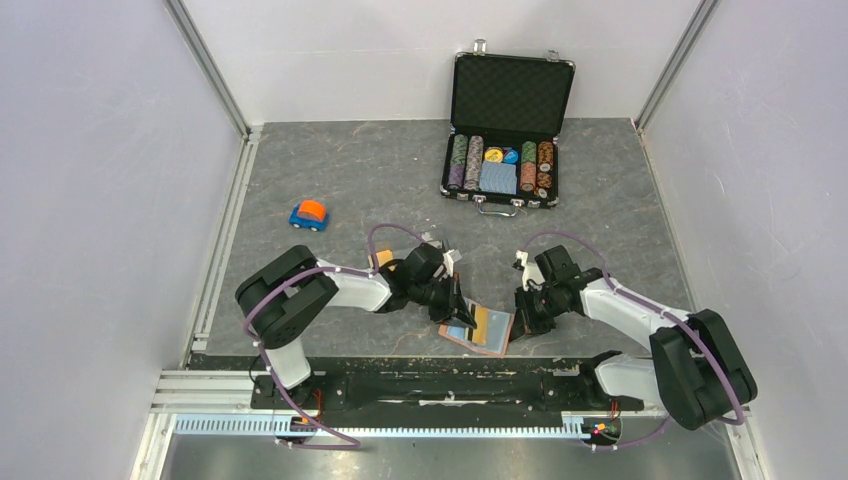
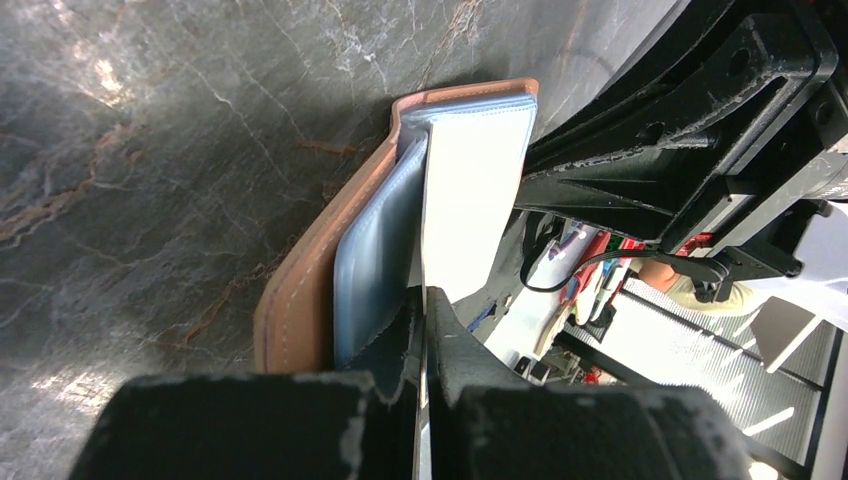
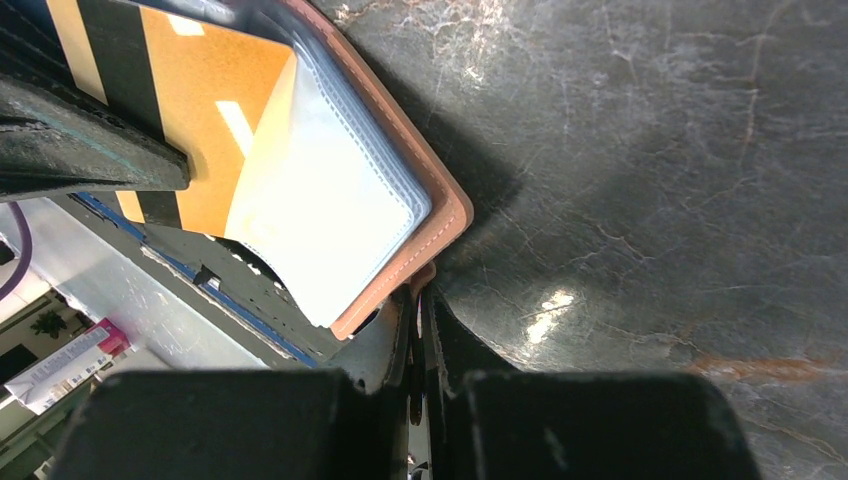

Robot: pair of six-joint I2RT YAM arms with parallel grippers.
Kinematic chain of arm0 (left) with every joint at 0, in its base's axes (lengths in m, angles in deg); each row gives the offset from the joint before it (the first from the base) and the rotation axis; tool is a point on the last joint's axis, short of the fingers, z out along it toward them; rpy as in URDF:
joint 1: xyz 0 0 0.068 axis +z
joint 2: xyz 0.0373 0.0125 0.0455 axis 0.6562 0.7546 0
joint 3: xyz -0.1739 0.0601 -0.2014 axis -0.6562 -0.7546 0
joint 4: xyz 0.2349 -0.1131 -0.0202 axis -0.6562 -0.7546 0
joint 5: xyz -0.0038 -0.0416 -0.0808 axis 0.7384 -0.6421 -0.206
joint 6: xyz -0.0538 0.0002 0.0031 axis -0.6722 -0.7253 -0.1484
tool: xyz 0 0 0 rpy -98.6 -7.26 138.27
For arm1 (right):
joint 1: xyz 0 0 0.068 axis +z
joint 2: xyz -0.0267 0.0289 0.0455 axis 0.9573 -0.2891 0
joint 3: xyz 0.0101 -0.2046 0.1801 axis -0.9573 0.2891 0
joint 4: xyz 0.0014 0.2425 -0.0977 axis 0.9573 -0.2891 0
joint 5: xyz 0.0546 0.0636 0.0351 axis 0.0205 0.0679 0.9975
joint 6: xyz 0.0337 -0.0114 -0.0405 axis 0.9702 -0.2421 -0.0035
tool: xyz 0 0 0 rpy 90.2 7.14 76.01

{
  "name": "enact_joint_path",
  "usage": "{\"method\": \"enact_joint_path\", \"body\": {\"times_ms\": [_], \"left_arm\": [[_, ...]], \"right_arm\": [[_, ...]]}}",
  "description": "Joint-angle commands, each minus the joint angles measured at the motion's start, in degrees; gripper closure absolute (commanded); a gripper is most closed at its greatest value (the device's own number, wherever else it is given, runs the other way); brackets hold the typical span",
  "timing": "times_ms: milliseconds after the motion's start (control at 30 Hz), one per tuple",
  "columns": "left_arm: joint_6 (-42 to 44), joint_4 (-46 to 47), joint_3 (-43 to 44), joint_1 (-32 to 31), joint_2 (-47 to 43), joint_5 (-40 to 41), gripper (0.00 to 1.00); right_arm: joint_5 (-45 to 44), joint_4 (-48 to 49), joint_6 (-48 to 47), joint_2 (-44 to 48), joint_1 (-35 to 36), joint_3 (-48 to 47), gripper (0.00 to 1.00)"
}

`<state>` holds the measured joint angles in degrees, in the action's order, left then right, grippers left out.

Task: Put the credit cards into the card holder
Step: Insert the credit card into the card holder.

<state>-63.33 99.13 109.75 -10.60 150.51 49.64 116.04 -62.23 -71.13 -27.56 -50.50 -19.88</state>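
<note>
Left gripper [image 2: 422, 300]: jaws together, pinching a gold-orange credit card [image 3: 215, 110] with a black stripe, its far end under a clear sleeve. Right gripper [image 3: 415, 300]: jaws clamped on the tan leather edge of the card holder [image 1: 492, 328]. Grey marbled worktop [image 1: 350, 170]. Black poker-chip case [image 1: 512, 95], lid up, at the far side. Card holder lies open, flat, near the front edge between both arms. Small blue-orange toy car [image 1: 309, 214] well apart, left.

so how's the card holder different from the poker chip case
The card holder is tan leather, sits at the near side, and is pinched by the right gripper. The poker chip case is black, far back, lid upright, untouched. Both are open.
</note>
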Motion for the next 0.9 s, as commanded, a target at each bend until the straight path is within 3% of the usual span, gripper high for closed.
{"method": "enact_joint_path", "body": {"times_ms": [0,400,867], "left_arm": [[0.1,-5.5,1.9,-0.9,-1.1,-1.0,0.98],[1.5,-9.9,2.7,-0.9,-2.7,0.3,0.98],[-0.5,-2.1,2.3,-0.9,0.3,-5.3,0.98]], "right_arm": [[-2.9,0.1,-2.1,-1.6,-0.3,0.0,1.00],[-3.0,-0.2,-2.9,-2.5,-1.1,-1.2,1.00],[-3.6,0.1,-3.6,-3.7,-1.5,-1.7,1.00]]}}
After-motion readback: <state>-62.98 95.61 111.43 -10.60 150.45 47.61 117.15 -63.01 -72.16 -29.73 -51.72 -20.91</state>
